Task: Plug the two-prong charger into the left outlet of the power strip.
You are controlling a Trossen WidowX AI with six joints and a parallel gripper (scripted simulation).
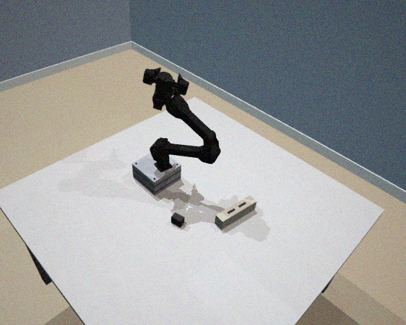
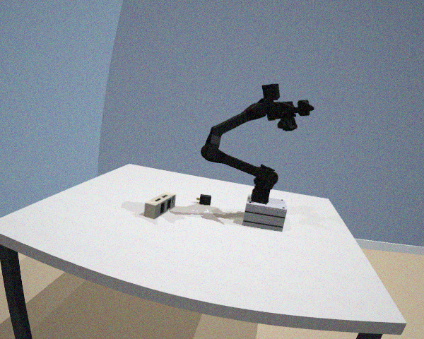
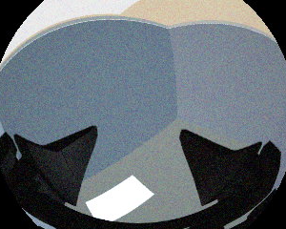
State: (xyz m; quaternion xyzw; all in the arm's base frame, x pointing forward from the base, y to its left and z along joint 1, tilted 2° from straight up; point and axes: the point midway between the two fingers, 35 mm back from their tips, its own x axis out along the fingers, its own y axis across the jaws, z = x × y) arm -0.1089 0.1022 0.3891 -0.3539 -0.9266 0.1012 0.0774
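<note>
In the top view, a white table [image 1: 203, 273] [image 2: 190, 251] is seen spread across the middle and bottom of the frame. The black two-prong charger [image 1: 177, 219] [image 2: 205, 199] is seen resting on it just below the frame's center, with its prongs pointed toward the lower right; in the exterior view they are pointed left. The pale power strip [image 1: 221, 218] [image 2: 152, 210] is placed to the right of the charger in the top view and left of it in the exterior view, well apart from it, and its two dark slots are turned upward. A gray base block [image 1: 139, 173] [image 2: 265, 220], by which the black arm [image 1: 193, 122] [image 2: 237, 118] is carried, is seen left of center from the top. The gripper [image 1: 165, 77] [image 2: 300, 114] [image 3: 139, 133] is raised high above the table, in the upper right of the exterior frame. Its jaws are spread wide open and nothing is held; in the wrist view, walls and a bright white patch [image 3: 119, 198] are framed between the fingers.
</note>
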